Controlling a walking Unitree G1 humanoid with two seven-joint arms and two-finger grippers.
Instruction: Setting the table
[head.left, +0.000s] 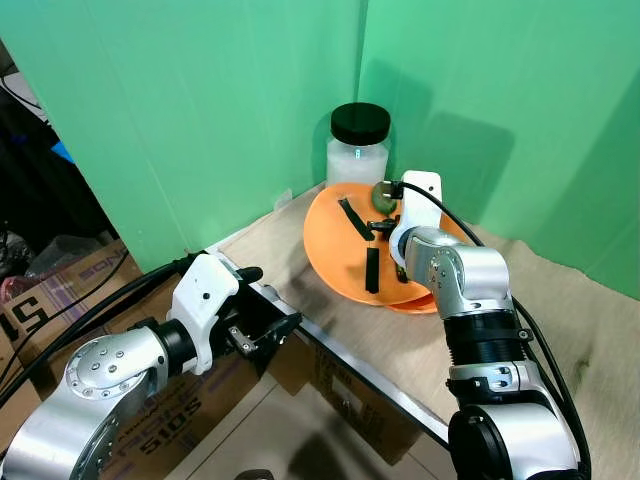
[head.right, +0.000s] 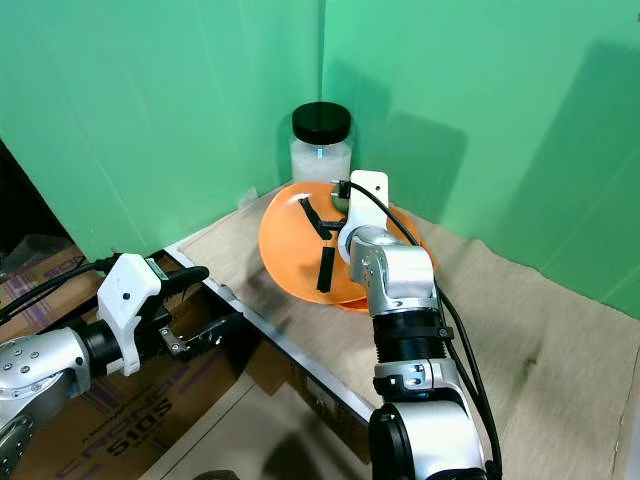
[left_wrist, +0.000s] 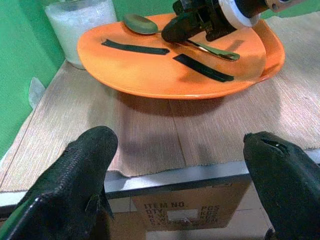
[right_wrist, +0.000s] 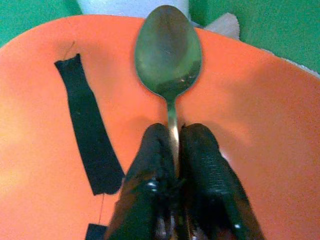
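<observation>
The right gripper (right_wrist: 172, 150) pinches the spoon (right_wrist: 168, 55) over the plate (head.left: 340, 260). Lower it level before release. The left gripper (left_wrist: 185, 165) hangs wide open.

Head eyes: we look forward and down from above onto the orange plate (head.left: 345, 250), mid-distance.
Left wrist: we look low across the table edge (left_wrist: 200, 175) toward that plate, near.
Right wrist: we sit just above the plate, very close.
Shared: all views hold the plate.
</observation>
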